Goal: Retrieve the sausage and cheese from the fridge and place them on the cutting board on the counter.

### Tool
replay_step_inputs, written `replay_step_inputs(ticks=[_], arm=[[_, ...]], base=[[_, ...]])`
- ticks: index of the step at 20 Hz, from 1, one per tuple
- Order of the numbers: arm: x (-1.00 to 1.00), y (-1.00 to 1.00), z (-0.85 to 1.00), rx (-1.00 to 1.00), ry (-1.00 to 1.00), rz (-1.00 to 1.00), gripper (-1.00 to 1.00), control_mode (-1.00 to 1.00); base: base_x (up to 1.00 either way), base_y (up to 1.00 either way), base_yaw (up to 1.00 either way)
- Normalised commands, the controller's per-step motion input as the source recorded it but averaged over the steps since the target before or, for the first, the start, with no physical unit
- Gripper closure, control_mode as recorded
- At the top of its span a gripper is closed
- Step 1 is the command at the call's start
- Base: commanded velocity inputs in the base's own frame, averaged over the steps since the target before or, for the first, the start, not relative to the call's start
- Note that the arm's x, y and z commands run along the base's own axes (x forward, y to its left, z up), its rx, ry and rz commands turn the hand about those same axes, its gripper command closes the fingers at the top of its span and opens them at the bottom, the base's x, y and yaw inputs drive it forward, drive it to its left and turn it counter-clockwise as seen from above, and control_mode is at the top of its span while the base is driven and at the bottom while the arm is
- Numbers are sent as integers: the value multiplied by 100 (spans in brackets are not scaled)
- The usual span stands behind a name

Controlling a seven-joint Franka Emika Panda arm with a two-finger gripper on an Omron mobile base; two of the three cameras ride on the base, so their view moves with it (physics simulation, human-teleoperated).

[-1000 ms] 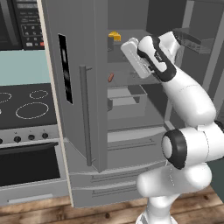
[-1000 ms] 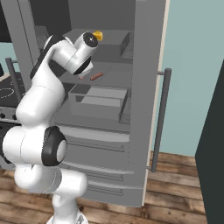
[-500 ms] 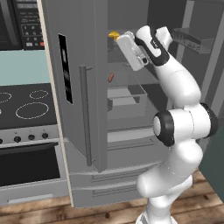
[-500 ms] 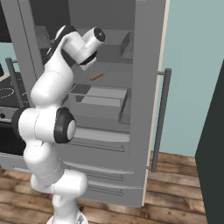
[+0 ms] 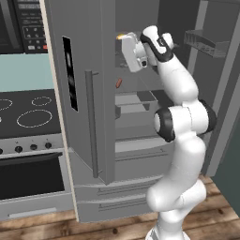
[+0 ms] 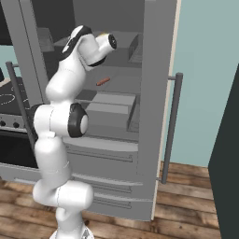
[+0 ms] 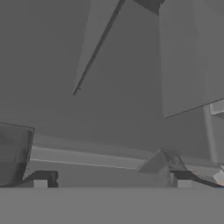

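Stove (image 5: 28, 112): far left in the left base view, black top with ring burners, a row of knobs under it, dark oven window below.
Fridge (image 5: 89, 56): tall, grey, both upper doors swung open, interior shelves exposed; drawers at the bottom shut.
Left door (image 5: 75, 93): stands edge-on beside the stove, black display panel on its face, vertical bar handle (image 5: 90, 126) to the right of that panel.
Cheese (image 5: 123, 35): a sliver of yellow on an upper shelf, just left of the hand and mostly covered by it in the left base view.
Sausage (image 6: 103, 81): reddish-brown link lying on a middle shelf, one level under the cheese, below the hand and apart from it; seen also in the left base view (image 5: 119, 83).
Gripper (image 7: 112, 180): raised to upper-shelf height inside the open fridge, reaching in toward the cheese; jaws spread wide, nothing between them; in the hand view the two dark tips stand far apart over grey shelf and wall.
Storage bins (image 6: 112, 109): grey, on the shelf under the sausage.
Right door (image 6: 161, 84): open, bar handle (image 6: 171, 126) on its outer face; door rack (image 5: 204, 42) visible upper right in the left base view.
Floor (image 6: 186, 196): wood planks.
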Motion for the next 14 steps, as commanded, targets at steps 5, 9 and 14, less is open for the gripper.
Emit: replay_step_inputs(ticks=[5, 9, 14], arm=[[17, 48, 10, 6, -15, 18, -100, -100], [3, 44, 24, 2, -14, 20, -100, -100], [-23, 32, 26, 0, -20, 20, -100, -100]], base=[[0, 0, 0], [0, 0, 0], [0, 0, 0]])
